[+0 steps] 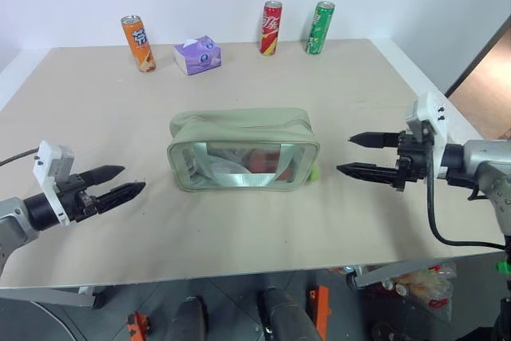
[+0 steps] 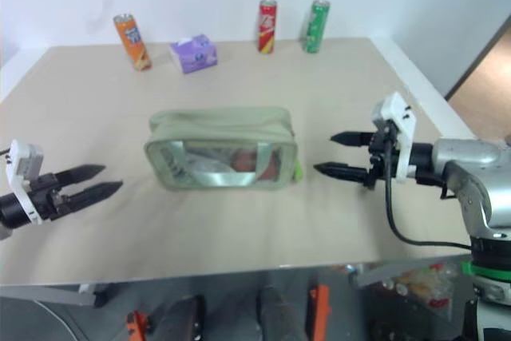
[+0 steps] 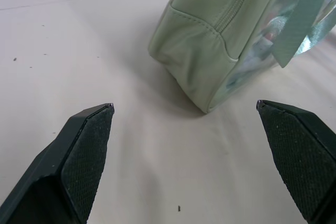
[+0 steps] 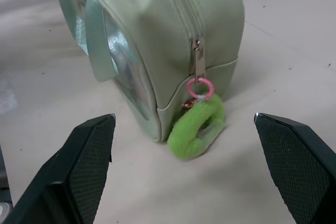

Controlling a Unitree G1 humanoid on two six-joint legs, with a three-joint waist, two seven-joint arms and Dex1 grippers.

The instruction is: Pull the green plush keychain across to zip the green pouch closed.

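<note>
The green pouch (image 1: 242, 152) stands in the middle of the table, its clear window facing me. Its zipper (image 4: 185, 11) runs shut along the top to the right end. There the green plush keychain (image 4: 197, 128) hangs from the zipper pull and rests on the table against the pouch's end; a sliver of it shows as well (image 1: 316, 172). My right gripper (image 1: 352, 155) is open, level, a short way right of the pouch, holding nothing. My left gripper (image 1: 128, 180) is open too, left of the pouch and apart from it, empty.
Along the far edge stand an orange can (image 1: 138, 43), a purple tissue pack (image 1: 197, 55), a red can (image 1: 271, 28) and a green can (image 1: 320, 28). The table's front edge (image 1: 239, 273) runs close below both grippers.
</note>
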